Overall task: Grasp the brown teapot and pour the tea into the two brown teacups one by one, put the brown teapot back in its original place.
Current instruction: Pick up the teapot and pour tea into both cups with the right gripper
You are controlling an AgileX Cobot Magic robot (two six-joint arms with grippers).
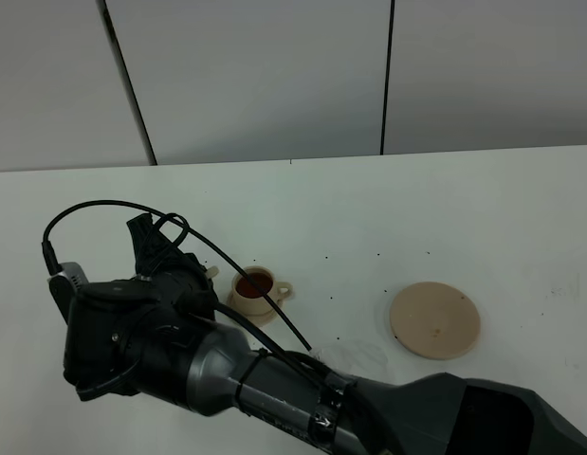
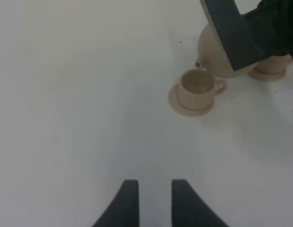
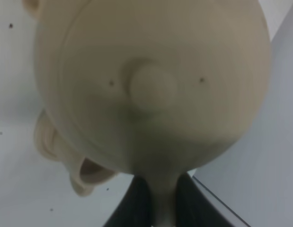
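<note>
The brown teapot [image 3: 151, 90] fills the right wrist view, and my right gripper [image 3: 160, 191] is shut on its loop handle. In the left wrist view the teapot [image 2: 215, 59] hangs just behind a teacup [image 2: 196, 90] that looks empty, with its spout close to that cup's rim. The other teacup [image 2: 274, 66] shows partly behind the dark right gripper [image 2: 245, 33]. From the exterior high view, one teacup [image 1: 258, 287] holds dark tea, and my right arm [image 1: 274, 389] hides almost all of the teapot. My left gripper [image 2: 153, 191] is open and holds nothing. The round plate [image 1: 434, 319] is bare.
Each cup sits on its own small saucer [image 2: 177, 104]. The white table [image 1: 464, 218] runs back to grey wall panels. A black cable [image 1: 113, 204] loops above the right wrist. My right arm crosses the table front from lower right to left.
</note>
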